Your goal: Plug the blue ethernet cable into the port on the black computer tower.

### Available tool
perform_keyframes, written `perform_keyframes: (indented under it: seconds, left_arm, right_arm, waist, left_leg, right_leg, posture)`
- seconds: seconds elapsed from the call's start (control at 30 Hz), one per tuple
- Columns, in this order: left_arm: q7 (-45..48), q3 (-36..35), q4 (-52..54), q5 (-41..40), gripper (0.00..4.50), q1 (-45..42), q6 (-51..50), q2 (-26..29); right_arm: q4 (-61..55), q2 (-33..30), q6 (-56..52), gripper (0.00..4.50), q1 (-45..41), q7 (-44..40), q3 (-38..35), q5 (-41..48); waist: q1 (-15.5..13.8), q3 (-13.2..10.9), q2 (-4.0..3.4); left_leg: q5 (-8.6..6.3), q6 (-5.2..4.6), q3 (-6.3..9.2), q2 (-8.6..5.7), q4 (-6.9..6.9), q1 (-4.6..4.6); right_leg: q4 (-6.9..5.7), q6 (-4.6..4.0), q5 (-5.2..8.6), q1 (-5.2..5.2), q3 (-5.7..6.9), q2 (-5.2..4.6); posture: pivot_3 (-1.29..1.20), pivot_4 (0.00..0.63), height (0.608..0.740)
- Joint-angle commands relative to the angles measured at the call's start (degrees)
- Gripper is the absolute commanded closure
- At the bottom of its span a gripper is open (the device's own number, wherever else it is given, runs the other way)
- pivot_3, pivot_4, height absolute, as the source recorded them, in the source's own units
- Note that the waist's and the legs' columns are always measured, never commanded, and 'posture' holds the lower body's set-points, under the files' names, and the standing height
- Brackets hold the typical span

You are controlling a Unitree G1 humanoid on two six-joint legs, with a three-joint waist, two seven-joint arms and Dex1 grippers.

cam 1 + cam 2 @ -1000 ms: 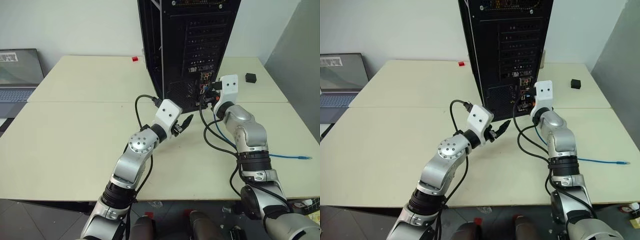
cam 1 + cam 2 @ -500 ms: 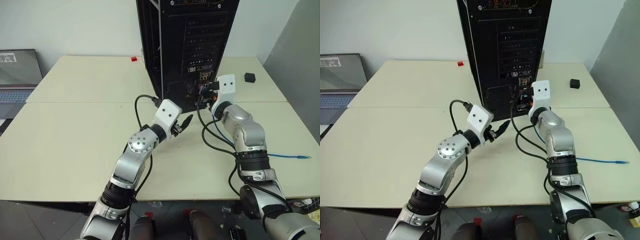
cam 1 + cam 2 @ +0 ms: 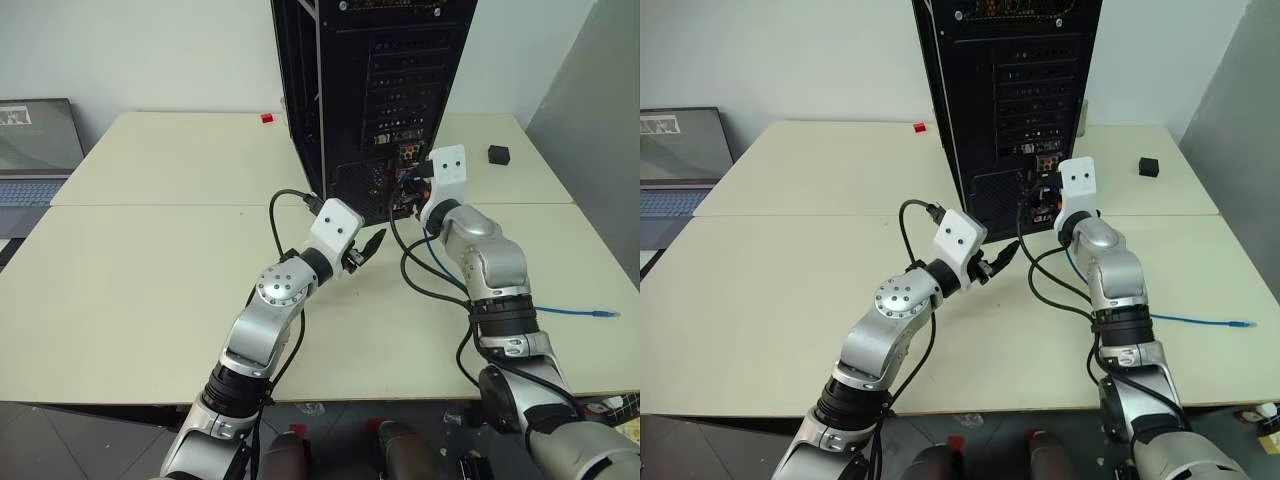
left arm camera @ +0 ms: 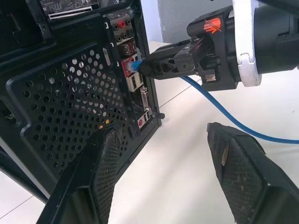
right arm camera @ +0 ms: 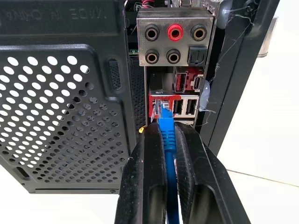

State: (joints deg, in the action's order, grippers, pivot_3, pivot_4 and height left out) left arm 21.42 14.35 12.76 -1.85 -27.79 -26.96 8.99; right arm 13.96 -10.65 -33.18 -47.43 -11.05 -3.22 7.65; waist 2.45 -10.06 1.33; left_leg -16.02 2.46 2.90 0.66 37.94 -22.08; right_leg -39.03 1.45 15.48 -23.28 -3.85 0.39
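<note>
The right pincer (image 5: 169, 154) is clenched on the blue ethernet cable (image 5: 167, 140), whose plug end points straight ahead of its fingertips into the port (image 5: 161, 106) on the black computer tower (image 3: 395, 70). The cable's tail trails back across the bench (image 3: 150, 270). The left pincer (image 4: 163, 158) hangs released nearby. Embossed lettering on the tower is upside down and reads "MADE IN CHINA".

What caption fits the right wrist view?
Right gripper shut on the blue cable, its plug at the port on the black computer tower.
</note>
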Motion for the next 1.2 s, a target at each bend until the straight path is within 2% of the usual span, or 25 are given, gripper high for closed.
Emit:
perform_keyframes:
  seconds: [0.03,0.53,0.6,0.63,0.67,0.7,0.87,1.03,1.2]
  left_arm:
    - [-0.38,-0.34,1.60,0.20,1.41,-0.54,0.68,-0.32]
    - [-0.69,-0.46,1.58,0.26,1.41,-0.57,0.50,-0.31]
    - [-0.68,-0.58,1.64,0.23,1.41,-0.41,0.53,-0.11]
    - [-0.64,-0.66,1.64,0.21,1.41,-0.37,0.55,0.00]
    - [-0.57,-0.77,1.59,0.19,1.41,-0.40,0.58,0.16]
    - [-0.52,-0.83,1.55,0.18,1.41,-0.43,0.60,0.26]
    - [0.09,-2.05,0.33,-0.27,1.41,-1.57,0.43,1.57]
    - [0.98,-3.40,-0.26,-0.55,1.41,-2.32,-1.75,3.47]
    - [3.64,-3.81,-0.59,-0.11,1.41,-3.38,-4.87,8.13]
  right_arm:
    - [0.32,-0.05,0.28,4.49,-2.74,0.99,-0.49,-0.34]
    - [5.32,0.86,3.09,4.49,-5.86,0.86,-0.19,-0.23]
    - [4.79,0.29,3.65,3.79,-4.94,-0.06,0.02,-0.25]
    - [4.52,-0.08,3.85,3.79,-4.51,-0.58,0.21,-0.34]
    - [4.16,-0.48,3.94,3.59,-4.08,-1.15,0.40,-0.40]
    - [3.97,-0.72,4.00,3.19,-3.84,-1.52,0.51,-0.44]
    - [0.54,-3.17,3.02,2.30,-1.28,-4.77,1.00,0.05]
    - [-6.95,-5.89,-0.17,1.29,2.29,-9.39,1.92,1.87]
    - [-17.55,-12.31,-5.24,0.09,6.33,-17.73,1.92,5.74]
  waist:
    - [0.00,0.00,0.00]
    - [0.85,0.00,0.00]
    - [0.87,0.00,0.00]
    - [0.85,0.00,0.00]
    - [0.75,0.00,0.00]
    - [0.74,0.00,0.00]
    - [0.62,0.00,0.00]
    - [0.45,0.00,0.00]
    - [0.37,-0.02,-0.01]
  left_leg:
    - [0.00,0.00,0.00,0.00,0.00,0.00]
    - [0.00,0.00,-0.03,0.03,0.01,0.06]
    - [0.00,0.00,-0.05,0.02,0.01,0.07]
    - [0.00,0.00,-0.05,0.03,0.01,0.07]
    - [0.00,0.00,-0.04,0.02,0.01,0.06]
    - [0.00,0.00,-0.01,0.02,0.00,0.04]
    - [0.00,0.00,-0.02,-0.01,-0.03,-0.05]
    - [0.00,0.00,0.04,-0.02,-0.02,-0.09]
    - [0.00,0.00,0.08,-0.02,-0.02,-0.11]
  right_leg:
    - [0.00,0.00,0.00,0.00,0.00,0.00]
    - [-0.06,0.01,0.00,0.00,-0.07,0.02]
    - [-0.06,0.01,-0.01,0.01,-0.08,0.03]
    - [-0.06,0.01,-0.01,0.01,-0.08,0.03]
    - [-0.06,0.01,-0.01,0.00,-0.07,0.04]
    - [-0.04,0.01,-0.01,0.00,-0.05,0.04]
    - [0.06,0.01,-0.01,-0.01,-0.05,-0.02]
    - [0.05,0.01,0.00,-0.04,-0.03,-0.04]
    - [0.06,0.02,0.00,-0.04,0.07,-0.01]
  posture:
    - [0.00,0.150,0.740]
    - [0.00,0.150,0.740]
    - [0.00,0.150,0.740]
    - [0.00,0.150,0.740]
    - [0.00,0.150,0.740]
    - [0.00,0.150,0.740]
    - [0.00,0.150,0.740]
    - [0.00,0.150,0.740]
    - [0.00,0.150,0.740]
